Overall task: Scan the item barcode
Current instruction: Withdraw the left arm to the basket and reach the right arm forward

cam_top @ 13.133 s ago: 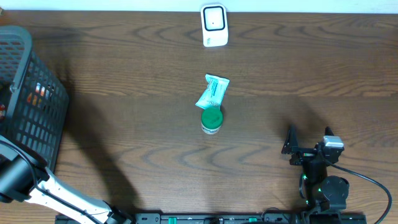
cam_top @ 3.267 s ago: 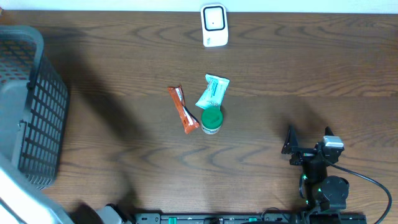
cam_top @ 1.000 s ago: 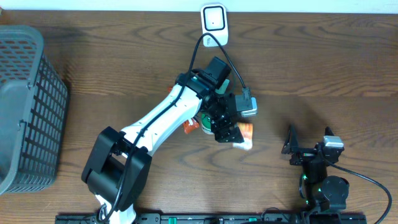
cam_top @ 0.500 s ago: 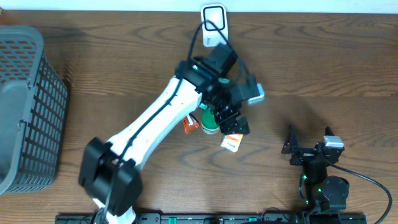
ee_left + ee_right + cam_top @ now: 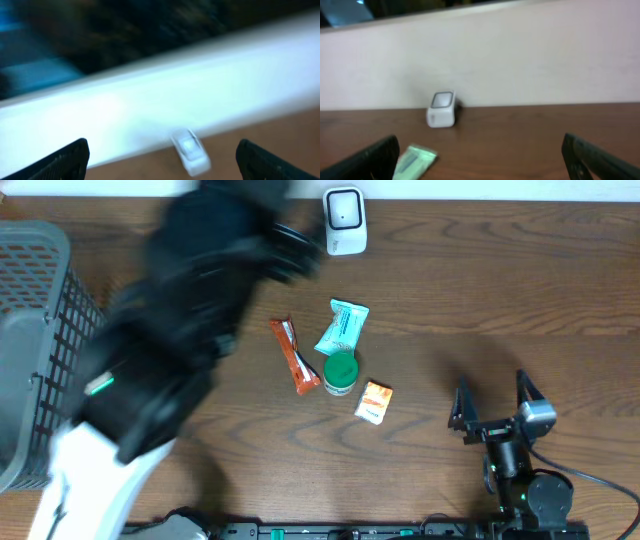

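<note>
Four items lay on the table on the robot's side of the scanner: a teal packet nearest it, then a green jar, a red bar off to the left, and an orange packet farthest from it. None was held. The left gripper was spread wide and empty, its arm a blur left of the scanner. The right gripper, also spread and empty, stood toward the robot's side, to the scanner's right. Picking up seemed the step in hand. A good grasp would pinch one item by its edges, leave the barcode uncovered, then hold that face steadily toward the scanner's window.
</note>
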You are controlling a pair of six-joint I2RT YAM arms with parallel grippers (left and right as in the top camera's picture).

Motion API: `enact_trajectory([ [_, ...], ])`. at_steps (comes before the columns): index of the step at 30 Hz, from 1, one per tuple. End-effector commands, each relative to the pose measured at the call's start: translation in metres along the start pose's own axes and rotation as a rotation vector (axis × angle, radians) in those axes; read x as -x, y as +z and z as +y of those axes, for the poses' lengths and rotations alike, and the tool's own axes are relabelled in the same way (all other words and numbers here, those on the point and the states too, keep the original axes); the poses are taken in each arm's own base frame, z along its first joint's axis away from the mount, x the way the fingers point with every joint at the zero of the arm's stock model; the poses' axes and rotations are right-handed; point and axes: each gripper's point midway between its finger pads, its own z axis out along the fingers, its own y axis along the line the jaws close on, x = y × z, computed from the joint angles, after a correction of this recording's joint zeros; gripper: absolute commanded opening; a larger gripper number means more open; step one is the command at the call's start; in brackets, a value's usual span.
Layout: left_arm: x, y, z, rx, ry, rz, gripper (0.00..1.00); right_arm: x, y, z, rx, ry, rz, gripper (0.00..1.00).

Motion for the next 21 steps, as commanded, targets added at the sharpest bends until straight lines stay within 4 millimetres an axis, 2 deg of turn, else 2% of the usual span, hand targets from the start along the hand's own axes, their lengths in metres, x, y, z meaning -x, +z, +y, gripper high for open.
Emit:
enact_trajectory([
  [1, 0.033, -0.047, 0.091, 0.350, -0.175, -0.135, 0.94, 0.017, 0.003, 0.014, 0.058, -0.023, 0.065, 0.99],
  [4, 0.051, -0.085, 0.135, 0.462, -0.220, -0.232, 0.94, 0.036, 0.017, 0.015, 0.052, -0.119, 0.188, 0.99],
  [7, 0.057, -0.115, 0.161, 0.547, -0.222, -0.273, 0.94, 0.058, 0.043, 0.021, 0.087, -0.187, 0.382, 0.99],
  [9, 0.057, -0.127, 0.167, 0.575, -0.178, -0.266, 0.94, 0.060, 0.060, 0.028, 0.154, -0.213, 0.568, 0.99],
  [12, 0.045, -0.134, 0.170, 0.603, -0.104, -0.196, 0.94, 0.055, 0.070, 0.045, 0.308, -0.167, 0.878, 0.99],
  [14, 0.039, -0.139, 0.173, 0.627, -0.091, -0.175, 0.94, 0.052, 0.077, 0.050, 0.366, -0.125, 1.040, 0.99],
  [17, 0.037, -0.145, 0.173, 0.623, -0.105, -0.173, 0.94, 0.043, 0.091, 0.049, 0.407, -0.092, 1.188, 0.99],
  [19, 0.035, -0.147, 0.173, 0.620, -0.109, -0.172, 0.94, 0.038, 0.106, 0.060, 0.514, -0.049, 1.213, 0.99],
  [21, 0.034, -0.149, 0.173, 0.620, -0.111, -0.173, 0.93, 0.032, 0.106, 0.077, 0.679, -0.058, 1.218, 0.99],
])
